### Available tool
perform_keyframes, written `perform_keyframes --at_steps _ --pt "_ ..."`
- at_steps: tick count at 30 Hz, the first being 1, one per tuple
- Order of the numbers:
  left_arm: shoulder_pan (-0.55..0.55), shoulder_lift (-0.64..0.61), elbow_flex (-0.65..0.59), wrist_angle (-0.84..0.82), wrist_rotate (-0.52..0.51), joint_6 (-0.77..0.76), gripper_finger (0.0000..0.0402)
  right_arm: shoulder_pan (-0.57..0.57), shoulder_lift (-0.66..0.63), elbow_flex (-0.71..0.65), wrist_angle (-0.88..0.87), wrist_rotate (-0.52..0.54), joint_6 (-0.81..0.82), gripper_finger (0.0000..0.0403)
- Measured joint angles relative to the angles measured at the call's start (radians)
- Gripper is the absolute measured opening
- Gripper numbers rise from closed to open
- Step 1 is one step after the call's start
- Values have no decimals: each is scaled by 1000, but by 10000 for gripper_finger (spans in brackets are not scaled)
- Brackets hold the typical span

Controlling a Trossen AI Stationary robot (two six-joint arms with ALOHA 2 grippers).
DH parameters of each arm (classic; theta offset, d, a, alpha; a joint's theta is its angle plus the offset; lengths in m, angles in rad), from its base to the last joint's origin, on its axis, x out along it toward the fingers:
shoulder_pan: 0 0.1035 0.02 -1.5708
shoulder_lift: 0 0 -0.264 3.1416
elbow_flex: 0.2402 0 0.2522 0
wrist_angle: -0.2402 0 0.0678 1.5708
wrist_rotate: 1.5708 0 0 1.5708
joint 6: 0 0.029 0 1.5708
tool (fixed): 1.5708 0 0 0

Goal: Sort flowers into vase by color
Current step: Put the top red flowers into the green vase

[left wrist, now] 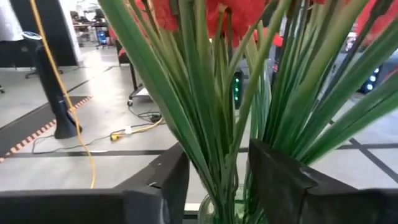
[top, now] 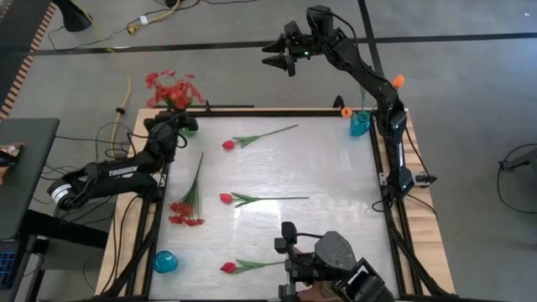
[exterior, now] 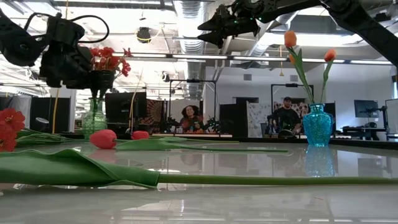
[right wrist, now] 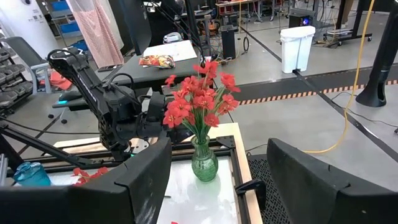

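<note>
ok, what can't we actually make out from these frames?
- Left gripper contact: in the left wrist view the red spray stems pass between the parted fingers; touching or released cannot be told.
- Green vase: hidden under the left arm in the high view.
- Bottom tulip: stem end covered by the camera mount in the high view.
- Right gripper: raised beyond the table's far edge, open, nothing in it.
</note>
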Motion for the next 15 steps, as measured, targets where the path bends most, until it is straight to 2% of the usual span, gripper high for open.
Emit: perform_keyframes --at_steps 6,15 --pt "-3 -52 5 -87 49 26 178 0 0 0 0 0 0 292" --pt "-14 -203 44 -390 65 20 183 0 0 0 11 0 0 292"
